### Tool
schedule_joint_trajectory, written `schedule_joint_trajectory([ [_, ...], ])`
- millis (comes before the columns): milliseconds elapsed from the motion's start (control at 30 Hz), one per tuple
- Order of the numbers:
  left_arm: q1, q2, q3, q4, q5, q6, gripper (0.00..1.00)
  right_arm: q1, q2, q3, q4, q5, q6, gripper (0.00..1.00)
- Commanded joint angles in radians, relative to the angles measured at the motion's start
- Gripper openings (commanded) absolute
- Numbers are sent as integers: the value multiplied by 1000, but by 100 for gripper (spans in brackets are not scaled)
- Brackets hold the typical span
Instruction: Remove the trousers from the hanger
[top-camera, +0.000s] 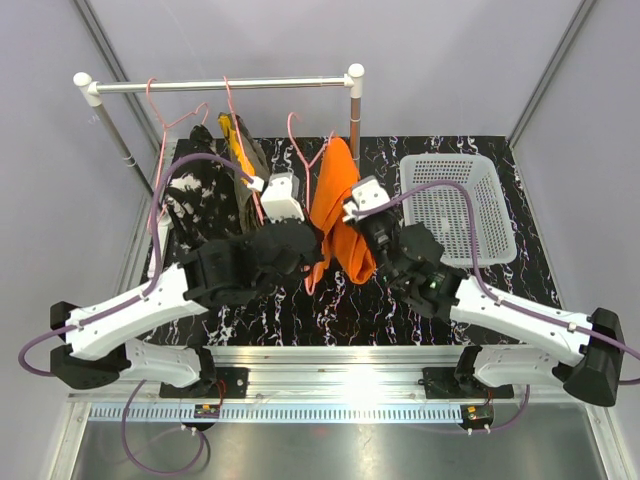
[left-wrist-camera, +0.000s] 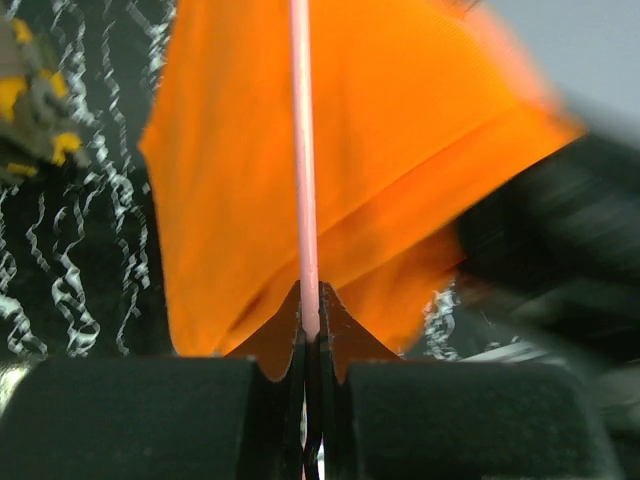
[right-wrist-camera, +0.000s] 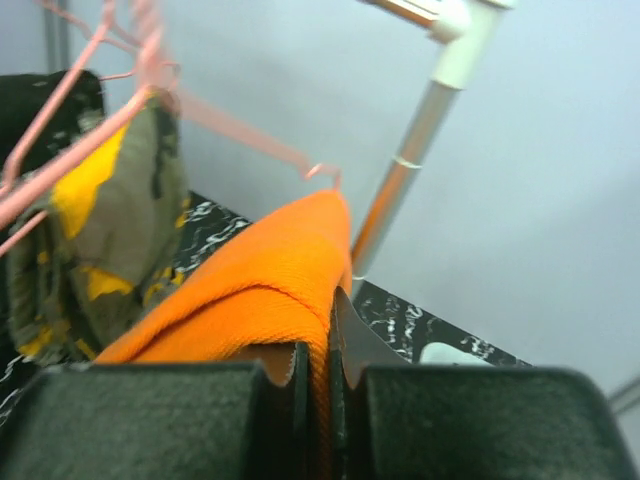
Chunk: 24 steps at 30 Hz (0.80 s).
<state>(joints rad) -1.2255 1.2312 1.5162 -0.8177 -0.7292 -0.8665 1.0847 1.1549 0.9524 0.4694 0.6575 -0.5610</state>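
The bright orange trousers (top-camera: 335, 200) hang on the right pink hanger (top-camera: 300, 150) under the rack rod. My left gripper (top-camera: 308, 243) is shut on that hanger's thin pink wire (left-wrist-camera: 302, 150), with the orange cloth (left-wrist-camera: 400, 130) just behind it. My right gripper (top-camera: 358, 232) is shut on a fold of the orange trousers (right-wrist-camera: 260, 280), pinched between its fingers. The camouflage trousers (top-camera: 243, 160) hang on the middle hanger and show in the right wrist view (right-wrist-camera: 110, 230). The black speckled trousers (top-camera: 195, 195) hang at the left.
A white rack rod (top-camera: 220, 86) runs across the back on two posts; the right post (right-wrist-camera: 410, 150) stands close behind the orange cloth. A white mesh basket (top-camera: 445, 160) sits at the right on the black marbled mat (top-camera: 400, 310).
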Motion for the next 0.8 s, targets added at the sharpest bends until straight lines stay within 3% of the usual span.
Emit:
schedule_joint_trajectory([
  [0,0,-71,-112,43,-84,-78,0,-84,-47,153,112,54,16,0],
  [300,3,-85,-277,94,-29,-143,0,-169,-52,357,-55,45,18,0],
  [633,3,-64,-361,123,-1,-161,0,-246,-34,629,-301,198,-7,0],
  [767,3,-71,-370,118,-1,-160,0,-267,-41,648,-293,289,-135,0],
])
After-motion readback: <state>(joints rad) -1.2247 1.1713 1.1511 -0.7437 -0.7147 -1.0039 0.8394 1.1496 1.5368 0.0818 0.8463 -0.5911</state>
